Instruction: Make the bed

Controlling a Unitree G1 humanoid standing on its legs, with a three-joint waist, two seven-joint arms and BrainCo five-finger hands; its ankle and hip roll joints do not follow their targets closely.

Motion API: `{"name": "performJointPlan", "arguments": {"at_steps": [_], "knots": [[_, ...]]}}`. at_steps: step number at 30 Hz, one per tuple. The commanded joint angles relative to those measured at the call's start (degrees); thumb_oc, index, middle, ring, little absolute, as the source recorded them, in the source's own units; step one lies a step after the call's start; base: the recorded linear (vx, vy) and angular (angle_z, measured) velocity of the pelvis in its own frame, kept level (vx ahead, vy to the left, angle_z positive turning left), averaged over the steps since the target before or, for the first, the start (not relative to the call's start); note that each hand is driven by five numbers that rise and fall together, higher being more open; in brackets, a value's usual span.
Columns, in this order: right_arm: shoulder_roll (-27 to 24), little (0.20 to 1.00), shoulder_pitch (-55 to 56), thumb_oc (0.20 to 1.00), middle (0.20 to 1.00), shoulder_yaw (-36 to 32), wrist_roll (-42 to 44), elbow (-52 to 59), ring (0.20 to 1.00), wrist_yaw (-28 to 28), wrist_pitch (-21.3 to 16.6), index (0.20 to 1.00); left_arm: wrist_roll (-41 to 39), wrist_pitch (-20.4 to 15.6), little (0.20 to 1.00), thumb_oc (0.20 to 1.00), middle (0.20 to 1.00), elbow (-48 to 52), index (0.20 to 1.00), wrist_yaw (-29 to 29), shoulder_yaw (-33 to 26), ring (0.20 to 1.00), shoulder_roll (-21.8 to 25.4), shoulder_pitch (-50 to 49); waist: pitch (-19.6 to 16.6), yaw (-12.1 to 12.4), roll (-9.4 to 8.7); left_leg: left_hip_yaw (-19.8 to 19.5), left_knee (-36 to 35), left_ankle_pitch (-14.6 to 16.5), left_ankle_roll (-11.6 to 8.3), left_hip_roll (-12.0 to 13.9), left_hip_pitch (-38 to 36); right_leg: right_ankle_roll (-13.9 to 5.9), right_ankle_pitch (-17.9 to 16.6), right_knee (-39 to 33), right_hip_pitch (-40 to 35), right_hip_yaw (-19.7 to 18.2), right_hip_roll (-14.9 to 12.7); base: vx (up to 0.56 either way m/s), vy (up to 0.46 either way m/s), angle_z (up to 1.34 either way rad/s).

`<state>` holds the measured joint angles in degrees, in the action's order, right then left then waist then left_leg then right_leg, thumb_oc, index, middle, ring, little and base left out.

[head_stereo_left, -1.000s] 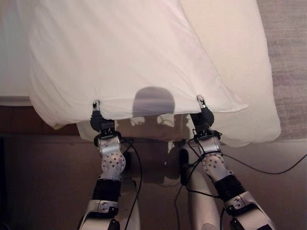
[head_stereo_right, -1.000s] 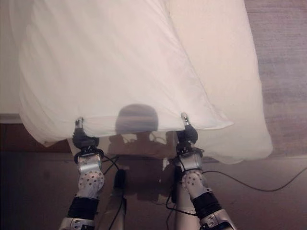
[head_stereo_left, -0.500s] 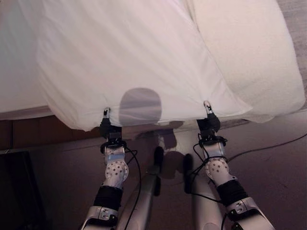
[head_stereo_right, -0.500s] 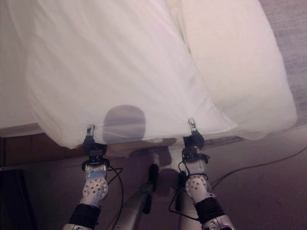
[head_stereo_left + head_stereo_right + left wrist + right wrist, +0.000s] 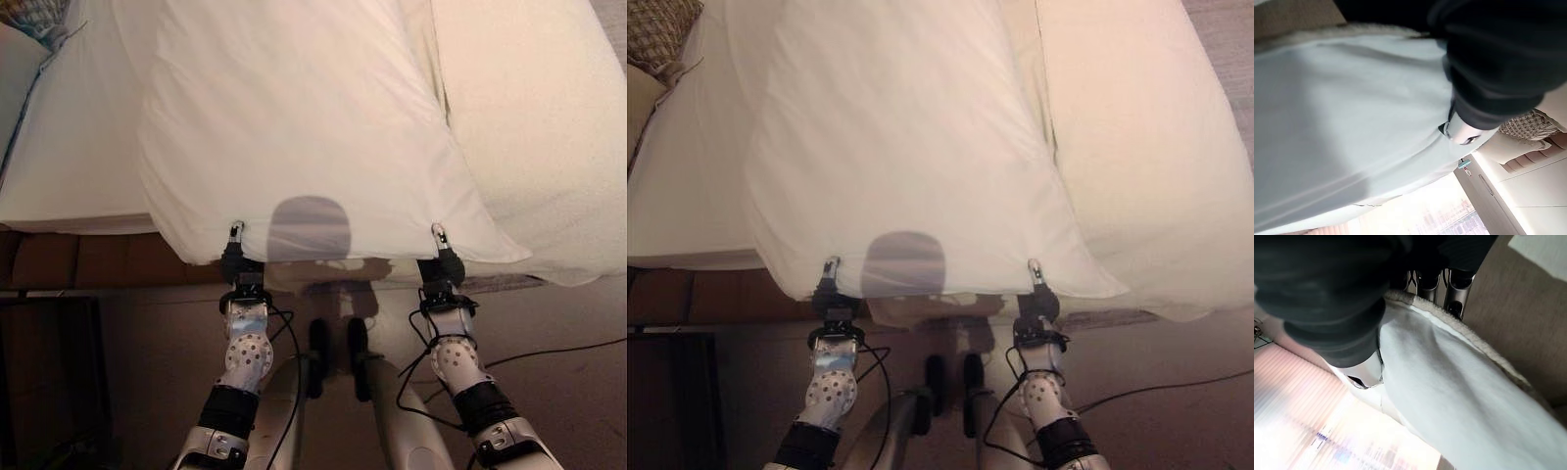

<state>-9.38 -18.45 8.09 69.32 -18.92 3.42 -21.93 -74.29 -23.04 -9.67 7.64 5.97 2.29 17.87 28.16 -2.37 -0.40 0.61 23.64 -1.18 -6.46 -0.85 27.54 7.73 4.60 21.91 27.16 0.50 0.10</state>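
I hold a smooth white bed sheet [image 5: 304, 127] by its near hem, one hand at each lower corner, the cloth stretched flat between them and running away from me up the length of the bed. My left hand [image 5: 237, 257] pinches the left corner, a dark-tipped finger showing on top of the hem and the rest of the hand tucked under the fold; my right hand [image 5: 441, 257] pinches the right corner the same way, and its wrist camera shows fingers [image 5: 1457, 289] closed against the thick seamed edge with the sheet sliding out past them. The sheet lies over a white mattress [image 5: 69, 157] that shows bare to the left, and its right edge overlaps a cream, nubbly-textured blanket [image 5: 539, 137] covering the bed's right side and hanging toward the floor. A woven brown patterned cushion [image 5: 656, 29] sits at the far left corner. A dark brown bed base [image 5: 98, 262] runs below the mattress edge, above the brownish carpet [image 5: 568, 313]. By my reading, this is the spreading step: the sheet is drawn taut and lifted at the foot, not yet laid down. The next move likely calls for keeping both pinches even while lowering the hem squarely over the mattress end, so the sheet settles without skewing toward the blanket.
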Motion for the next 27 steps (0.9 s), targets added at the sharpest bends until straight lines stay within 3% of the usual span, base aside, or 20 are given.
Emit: {"name": "performJointPlan", "arguments": {"at_steps": [1, 2, 3, 6, 10, 11, 14, 15, 16, 17, 18, 19, 20, 22, 24, 25, 27], "knots": [[-3.91, 0.2, 5.08, 0.2, 0.2, -6.93, 1.25, 1.93, 0.2, -0.14, -5.5, 0.2, 3.29, -7.28, 0.2, 0.2, 0.2, 7.14, 0.2, 1.02, -8.73, 0.2, 2.89, -3.64, -5.06, 0.48, -0.95, -6.78, -11.58, -3.01, 3.58, 3.88, -1.15, -9.65, -2.97, -8.11, -1.93, -1.16, 0.99, 0.02, 0.039, 0.13], [-3.91, 0.2, 5.08, 0.2, 0.2, -6.92, 1.25, 1.93, 0.2, -0.14, -5.5, 0.2, 3.3, -7.28, 0.2, 0.2, 0.2, 7.15, 0.2, 1.03, -8.73, 0.2, 2.88, -3.65, -5.04, 0.43, -0.97, -6.8, -11.81, -3.14, 3.57, 3.85, -1.29, -9.65, -2.96, -8.11, -1.97, -1.14, 0.95, 0.0, 0.169, 0.03], [-3.89, 0.2, 4.37, 0.2, 0.2, -6.13, 1.88, 1.85, 0.2, -0.59, -5.73, 0.2, 3.97, -7.99, 0.2, 0.2, 0.2, 7.63, 0.2, 1.6, -9.13, 0.2, 3.58, -3.62, -5.07, 1.32, -0.57, -9.59, -20.48, -8.17, 1.98, 8.5, -2.71, -9.9, -1.85, -5.71, -0.42, -1.58, 1.44, 0.0, 0.235, -0.07], [-3.24, 0.2, 3.79, 0.2, 0.2, -5.37, 1.9, 2.1, 0.2, -0.53, -6.3, 0.2, 4.26, -8.17, 0.2, 0.2, 0.2, 6.94, 0.2, 1.76, -8.44, 0.2, 4.26, -2.45, -5.25, 1.42, 1.0, -6.41, -25.8, -8.56, 0.59, 10.63, -5.45, -11.08, -1.02, -2.51, 2.31, -0.91, 0.39, -0.03, 0.336, -0.19], [-2.72, 0.2, 3.07, 0.2, 0.2, -6.05, 1.56, 2.56, 0.2, -0.31, -7.02, 0.2, 4.22, -8.28, 0.2, 0.2, 0.2, 6.74, 0.2, 0.85, -6.95, 0.2, 5.11, -1.0, -4.15, 1.5, 1.4, -2.93, -20.2, -6.09, 0.93, 7.79, -2.95, -13.61, -3.15, -3.44, 3.06, -0.67, -3.91, -0.03, 0.378, -0.22], [-2.4, 0.2, 4.09, 0.2, 0.2, -6.73, 1.24, 3.36, 0.2, -0.4, -7.12, 0.2, 4.3, -8.32, 0.2, 0.2, 0.2, 6.47, 0.2, 0.64, -6.99, 0.2, 5.18, -1.07, -3.88, 0.8, 1.48, 0.93, -12.92, -2.2, 1.99, 5.91, -1.05, -15.59, -4.43, -5.31, 1.38, -0.89, -8.0, 0.05, 0.759, 0.38], [-2.3, 0.2, 4.54, 0.2, 0.2, -7.27, 0.72, 3.55, 0.2, -0.62, -6.76, 0.2, 4.69, -7.73, 0.2, 0.2, 0.2, 6.88, 0.2, -0.47, -6.81, 0.2, 5.64, -1.82, -4.29, 0.57, 1.84, 3.48, -7.72, 2.39, 3.52, 2.63, -0.08, -18.32, -8.59, -12.49, -2.27, -2.89, -13.24, 0.09, 0.596, 0.63], [-2.29, 0.2, 4.51, 0.2, 0.2, -7.27, 0.71, 3.56, 0.2, -0.61, -6.76, 0.2, 4.69, -7.73, 0.2, 0.2, 0.2, 6.88, 0.2, -0.47, -6.83, 0.2, 5.65, -1.79, -4.37, 0.59, 1.79, 3.55, -7.75, 2.2, 3.59, 2.56, 0.1, -18.38, -8.91, -12.8, -2.2, -2.95, -13.3, 0.1, 0.575, -0.07], [-2.41, 0.2, 4.9, 0.2, 0.2, -7.82, -0.36, 3.85, 0.2, -0.8, -6.41, 0.2, 4.31, -7.5, 0.2, 0.2, 0.2, 6.69, 0.2, -1.38, -6.4, 0.2, 5.85, -1.93, -4.85, 0.49, 1.83, 4.52, -5.8, 3.87, 4.74, 0.32, 0.35, -18.56, -13.02, -16.63, -3.44, -3.73, -16.65, 0.1, 0.591, -0.29], [-2.37, 0.2, 4.83, 0.2, 0.2, -7.97, -0.78, 3.5, 0.2, -1.13, -5.97, 0.2, 5.03, -7.02, 0.2, 0.2, 0.2, 6.36, 0.2, -1.87, -6.14, 0.2, 6.32, -2.4, -4.9, 0.81, 1.83, 5.66, -5.21, 5.12, 5.46, -0.34, 0.1, -19.28, -17.08, -20.02, -4.34, -2.33, -18.82, 0.1, 0.591, -0.36], [-2.35, 0.2, 4.79, 0.2, 0.2, -7.97, -0.77, 3.48, 0.2, -1.15, -5.97, 0.2, 5.03, -7.02, 0.2, 0.2, 0.2, 6.35, 0.2, -1.88, -6.15, 0.2, 6.34, -2.37, -5.01, 0.81, 1.69, 5.77, -5.36, 4.84, 5.56, -0.51, 0.28, -19.35, -17.54, -20.5, -4.29, -2.39, -18.99, 0.07, 0.365, -0.21], [-2.23, 0.2, 4.73, 0.2, 0.2, -7.77, -1.23, 3.2, 0.2, -1.1, -5.58, 0.2, 4.99, -6.6, 0.2, 0.2, 0.2, 6.14, 0.2, -2.37, -6.41, 0.2, 6.66, -3.04, -5.22, 1.55, 1.62, 6.84, -5.37, 5.64, 5.92, -0.13, -0.04, -19.38, -18.47, -22.3, -4.87, 1.26, -20.18, 0.02, 0.363, -0.38], [-1.68, 0.2, 4.7, 0.2, 0.2, -7.11, -1.97, 3.26, 0.2, -0.97, -5.09, 0.2, 5.41, -6.2, 0.2, 0.2, 0.2, 5.97, 0.2, -2.21, -6.94, 0.2, 7.34, -3.31, -5.82, 2.81, 0.94, 9.1, -6.7, 5.76, 5.85, 0.53, -0.71, -18.58, -16.61, -24.01, -6.48, 9.81, -20.23, 0.02, 0.465, -0.78], [-2.05, 0.2, 5.44, 0.2, 0.2, -6.58, -2.18, 3.61, 0.2, -1.28, -4.71, 0.2, 5.62, -5.87, 0.2, 0.2, 0.2, 5.33, 0.2, -2.51, -7.03, 0.2, 7.4, -2.75, -5.85, 1.76, 0.55, 9.15, -9.21, 4.74, 6.29, -1.13, -1.88, -17.11, -11.75, -19.0, -5.36, 8.14, -15.06, -0.02, 0.333, -0.9], [-2.02, 0.2, 5.87, 0.2, 0.2, -5.43, -2.15, 3.61, 0.2, -1.34, -5.1, 0.2, 5.29, -5.85, 0.2, 0.2, 0.2, 4.52, 0.2, -1.92, -7.04, 0.2, 6.66, -2.65, -5.55, 0.97, 0.04, 9.4, -12.97, 3.44, 6.27, -3.23, -4.27, -15.29, -7.84, -14.4, -2.21, 4.87, -6.34, -0.01, 0.18, -0.15], [-2.02, 0.2, 5.84, 0.2, 0.2, -5.4, -2.15, 3.61, 0.2, -1.34, -5.11, 0.2, 5.31, -5.84, 0.2, 0.2, 0.2, 4.53, 0.2, -1.89, -7.08, 0.2, 6.66, -2.63, -5.62, 1.03, -0.08, 9.54, -13.28, 3.14, 6.28, -3.31, -4.25, -15.26, -7.9, -14.28, -1.95, 4.71, -6.4, 0.02, 0.096, -0.04], [-1.83, 0.2, 6.51, 0.2, 0.2, -5.08, -1.65, 3.77, 0.2, -1.46, -5.87, 0.2, 6.16, -5.54, 0.2, 0.2, 0.2, 4.32, 0.2, -1.0, -6.3, 0.2, 5.9, -2.76, -5.07, 0.22, -0.23, 9.21, -15.65, 2.22, 6.24, -4.71, -6.03, -14.32, -6.94, -11.81, -0.24, 2.13, -1.83, 0.02, 0.061, -0.2]]}}
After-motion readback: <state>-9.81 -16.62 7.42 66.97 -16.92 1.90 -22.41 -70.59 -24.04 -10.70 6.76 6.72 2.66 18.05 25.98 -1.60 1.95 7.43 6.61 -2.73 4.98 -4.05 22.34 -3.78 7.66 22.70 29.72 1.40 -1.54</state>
